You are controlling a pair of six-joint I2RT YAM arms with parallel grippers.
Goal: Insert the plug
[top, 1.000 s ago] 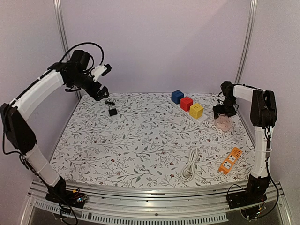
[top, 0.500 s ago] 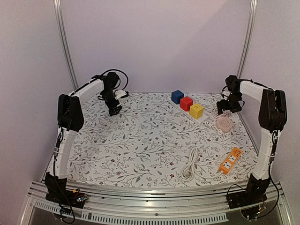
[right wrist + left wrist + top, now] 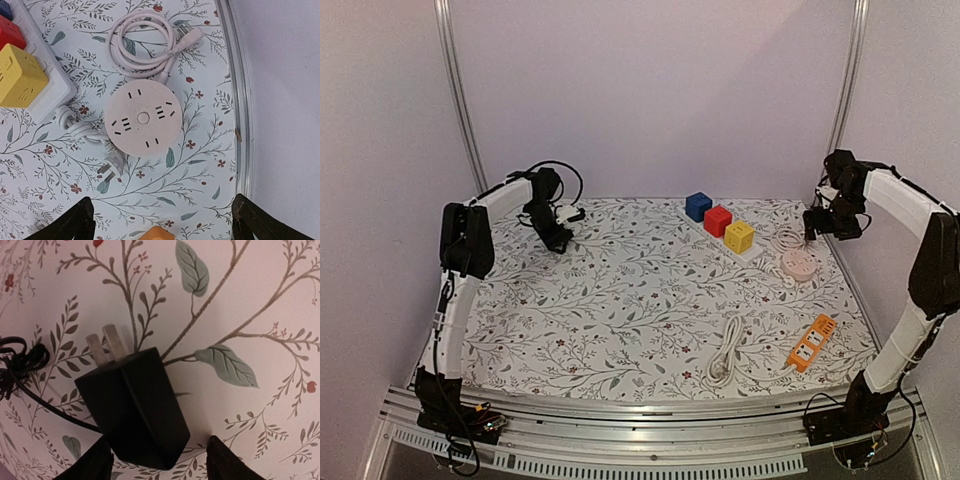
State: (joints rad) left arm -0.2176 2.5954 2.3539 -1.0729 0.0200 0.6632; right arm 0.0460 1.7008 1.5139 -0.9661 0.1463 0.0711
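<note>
As you look from above, your left gripper crouches low while your right gripper hangs with the round pale plastic socket hub beneath it. Left wrist: jaws apart, straddling the black boxy plug, prongs pointing forward, ready to clamp. Right wrist: jaws spread, empty, hub ahead, in sight for aiming.

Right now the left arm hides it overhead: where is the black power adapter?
The adapter lies far left on the floral mat, between the left gripper's spread fingers in the left wrist view, cable coiled beside it.
</note>
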